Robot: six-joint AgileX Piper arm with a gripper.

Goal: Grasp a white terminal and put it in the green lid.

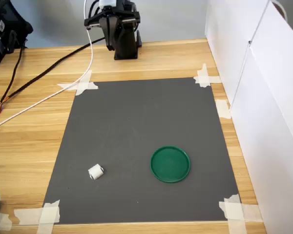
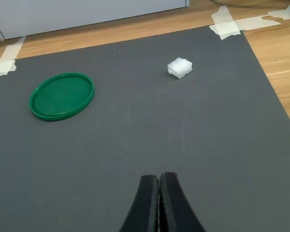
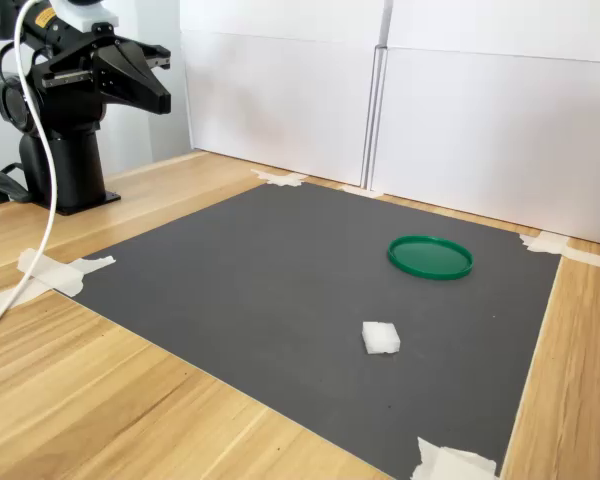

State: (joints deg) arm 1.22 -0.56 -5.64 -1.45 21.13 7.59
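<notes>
The wrist view shows the gripper (image 2: 159, 203) with its fingers pressed together, holding nothing, above the dark mat (image 2: 135, 140). The white terminal (image 2: 180, 67) lies on the mat, well apart from the green lid (image 2: 62, 95), which sits flat and empty.

The arm (image 3: 65, 110) sits folded up over its base (image 1: 124, 46) at the far edge in the first exterior view, at the far left in the second exterior view. The gripper (image 2: 158, 205) is raised, its two black fingers (image 2: 144, 208) pressed together with nothing between them.
</notes>
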